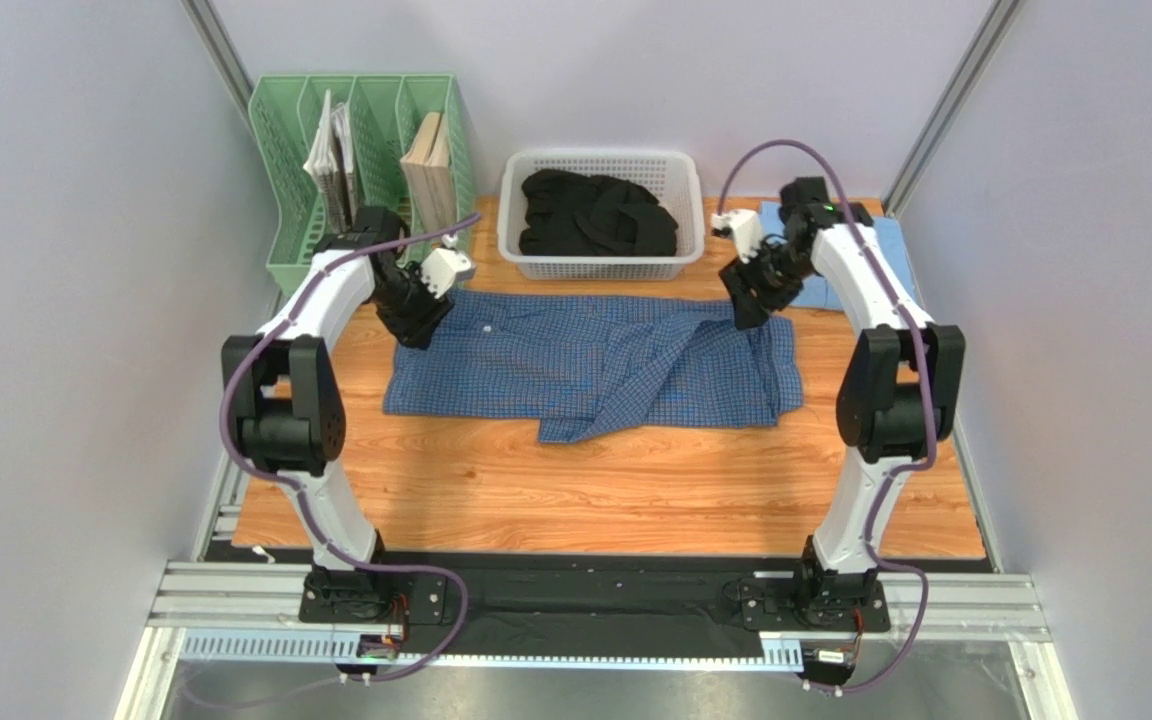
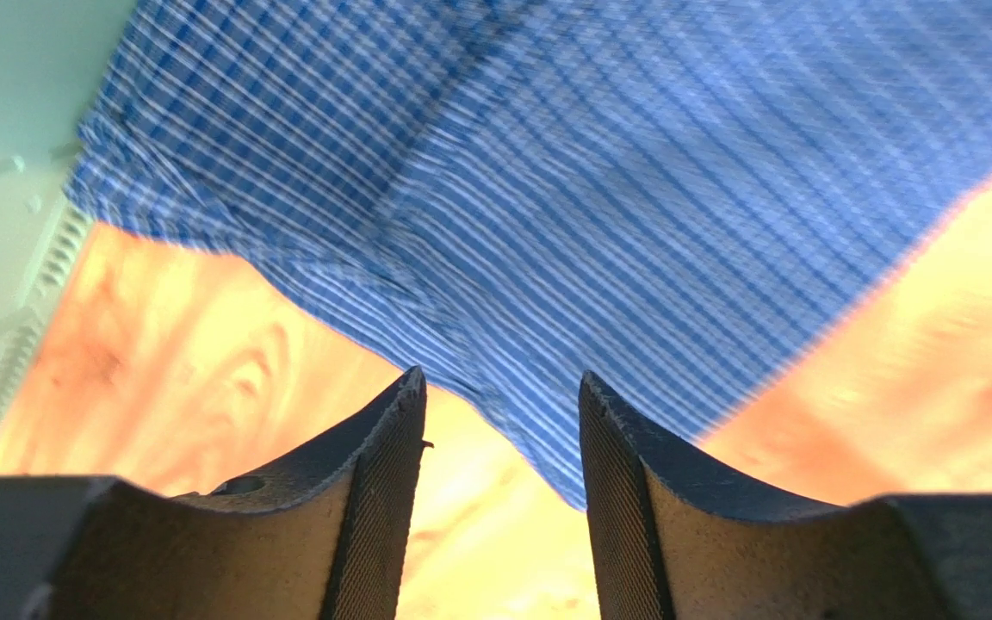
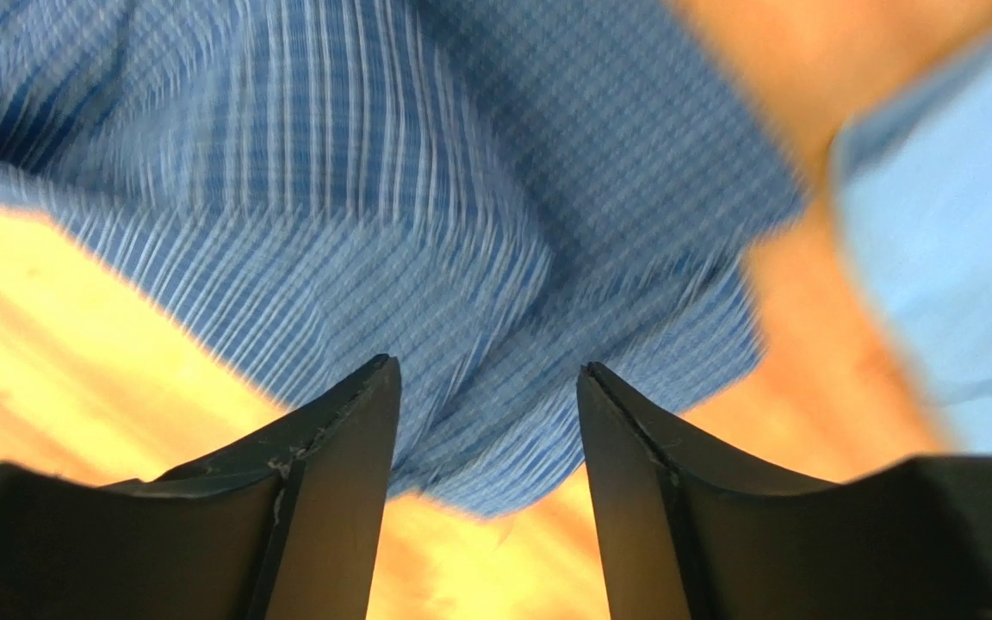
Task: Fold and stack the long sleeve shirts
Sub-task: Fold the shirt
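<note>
The dark blue fine-checked cloth shirt (image 1: 597,368) lies long-axis sideways on the wooden desk (image 1: 612,495), one far corner just below my left hand (image 1: 411,320), the other below my right hand (image 1: 749,305). Both hands stand parted, seemingly empty through the blur.

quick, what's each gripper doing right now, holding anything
Left gripper: open, holding nothing, just over the dark blue checked shirt.
Right gripper: open, holding nothing, over the same shirt.
</note>
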Motion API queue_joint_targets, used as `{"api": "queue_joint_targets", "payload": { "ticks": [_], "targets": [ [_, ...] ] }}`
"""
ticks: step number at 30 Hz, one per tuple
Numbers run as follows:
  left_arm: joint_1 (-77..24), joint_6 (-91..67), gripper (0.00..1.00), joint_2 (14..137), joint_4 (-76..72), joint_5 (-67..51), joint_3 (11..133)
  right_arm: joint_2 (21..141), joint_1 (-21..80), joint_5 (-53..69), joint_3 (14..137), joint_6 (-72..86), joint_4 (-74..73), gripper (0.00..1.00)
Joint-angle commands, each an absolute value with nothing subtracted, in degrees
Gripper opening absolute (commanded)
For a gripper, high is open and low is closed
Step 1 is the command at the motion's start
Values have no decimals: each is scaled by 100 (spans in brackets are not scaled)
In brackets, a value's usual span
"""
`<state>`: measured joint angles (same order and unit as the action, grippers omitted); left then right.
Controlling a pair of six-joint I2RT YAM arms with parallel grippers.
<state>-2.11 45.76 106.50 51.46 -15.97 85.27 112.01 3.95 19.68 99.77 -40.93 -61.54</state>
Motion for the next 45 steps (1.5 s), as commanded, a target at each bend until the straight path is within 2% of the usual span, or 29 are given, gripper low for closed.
{"api": "queue_joint_targets", "payload": {
  "ticks": [1, 6, 13, 17, 23, 25, 30, 34, 36, 37, 38, 40, 45],
  "targets": [
    [-211, 4201, 55, 9888, 5247, -2284, 8017, 10495, 141, 2672, 9292, -3463, -6856, 57],
    [-220, 4122, 56, 10063, 5107, -2303, 7506, 10494, 114, 2619, 8158, -3182, -6382, 52],
    [-220, 3999, 56, 10423, 4887, -1882, 7286, 10810, 53, 2137, 7464, -3006, -5942, 50],
    [-211, 4095, 47, 10661, 4764, -1460, 7181, 11099, -193, 1399, 7304, -2980, -5494, 30],
    [-211, 4271, 33, 10828, 4903, -1081, 7338, 11066, -290, 817, 7321, -3040, -5562, 23],
    [-202, 4385, 34, 10645, 5001, -1526, 7356, 10672, -281, 1264, 7295, -3198, -5660, 24],
    [-211, 4790, 54, 9460, 5545, -3267, 7233, 9380, -27, 2660, 7067, -4041, -5880, 51],
    [-202, 4475, 59, 9080, 5924, -4313, 7418, 8370, 938, 2733, 6970, -4228, -5477, 61],
    [-202, 4255, 60, 8843, 5819, -4499, 7366, 8140, 1711, 2541, 6909, -4271, -5012, 69],
    [-193, 3984, 60, 8772, 5662, -4665, 7287, 7999, 2001, 2410, 6821, -4289, -4636, 76],
    [-185, 3851, 61, 8667, 5582, -4737, 7260, 7963, 2622, 2147, 6786, -4385, -4458, 79],
    [-106, 3369, 61, 8596, 5319, -4983, 7216, 7963, 3179, 1961, 6689, -4482, -4150, 87],
    [394, 2436, 61, 8464, 4729, -5580, 7102, 8628, 4595, 1653, 6680, -4877, -3613, 82]
  ]
}}
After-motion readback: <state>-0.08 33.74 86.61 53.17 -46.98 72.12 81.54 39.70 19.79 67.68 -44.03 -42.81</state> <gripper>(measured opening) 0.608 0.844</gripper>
